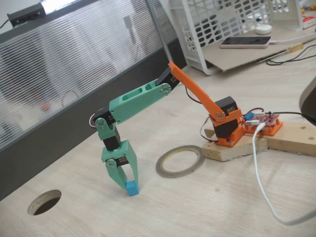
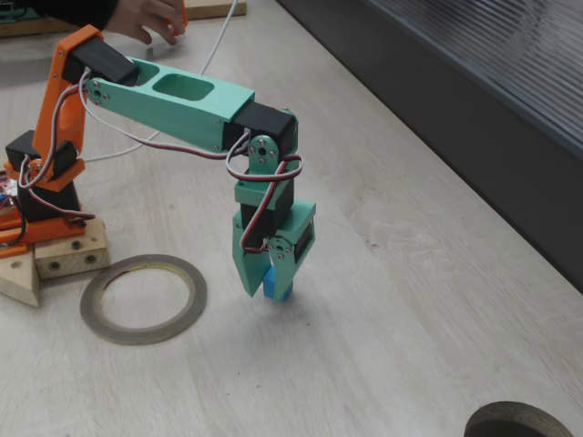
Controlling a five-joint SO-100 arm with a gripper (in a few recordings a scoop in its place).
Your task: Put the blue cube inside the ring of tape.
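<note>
Both fixed views show the green gripper (image 1: 127,185) pointing straight down at the wooden table (image 1: 207,207), its two jaws closed on the blue cube (image 1: 132,188), which sits at the fingertips with its underside at or just above the tabletop; whether it touches the wood cannot be told. The cube is a small, plain, bright sky-blue block, far narrower than the jaws, with no long axis to speak of; in a fixed view its flat faces stand upright and one vertical edge turns toward the camera. In another fixed view the cube (image 2: 278,282) peeks out below the gripper (image 2: 271,284), partly hidden by the nearer jaw. The ring of tape (image 1: 180,161) lies flat on the table, a thin grey-olive band with a yellowish inner edge and a wide hollow centre, near the cube but apart from it, between the gripper and the arm's orange base (image 1: 228,129) on its wooden block (image 1: 286,138).
</note>
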